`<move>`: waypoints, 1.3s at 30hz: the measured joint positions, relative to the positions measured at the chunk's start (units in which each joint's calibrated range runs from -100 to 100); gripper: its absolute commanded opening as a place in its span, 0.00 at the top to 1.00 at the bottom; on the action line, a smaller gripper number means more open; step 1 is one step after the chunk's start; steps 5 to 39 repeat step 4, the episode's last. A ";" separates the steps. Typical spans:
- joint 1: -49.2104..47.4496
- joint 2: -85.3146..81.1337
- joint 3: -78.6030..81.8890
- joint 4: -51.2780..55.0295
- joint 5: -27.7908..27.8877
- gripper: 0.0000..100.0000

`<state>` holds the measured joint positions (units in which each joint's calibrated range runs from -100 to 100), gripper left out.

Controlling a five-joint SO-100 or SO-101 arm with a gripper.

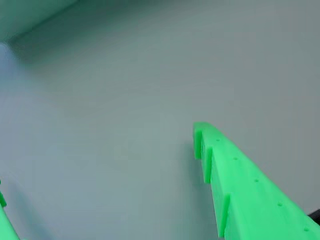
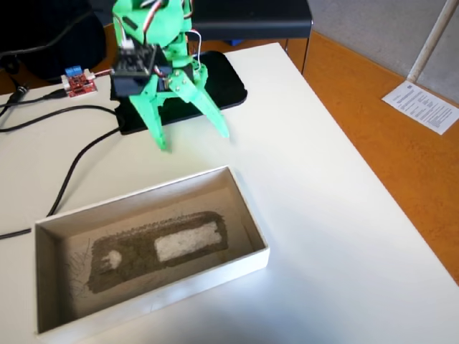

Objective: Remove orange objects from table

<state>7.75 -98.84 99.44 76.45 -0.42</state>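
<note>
Above the bare table [image 2: 323, 186], beyond the box [image 2: 259, 236], my gripper [image 2: 195, 136] hangs spread and empty; seeing nothing orange, I risk grabbing air.

White open-top rectangular box [image 2: 172, 287] lies flat on the table's near left in the fixed view, dark grey liner inside.

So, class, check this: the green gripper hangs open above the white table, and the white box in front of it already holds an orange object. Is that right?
Not quite. The gripper does hang open above the white table, but the white box holds no orange object: the fixed view shows only a dark foam insert with pale cutouts. The wrist view shows bare table too.
</note>
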 measured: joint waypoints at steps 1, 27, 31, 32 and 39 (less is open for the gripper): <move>-0.33 0.36 0.00 0.00 0.34 0.58; -0.57 0.27 0.00 0.00 -1.32 0.58; -0.57 0.27 0.00 0.00 -1.32 0.58; -0.57 0.27 0.00 0.00 -1.32 0.58; -0.57 0.27 0.00 0.00 -1.32 0.58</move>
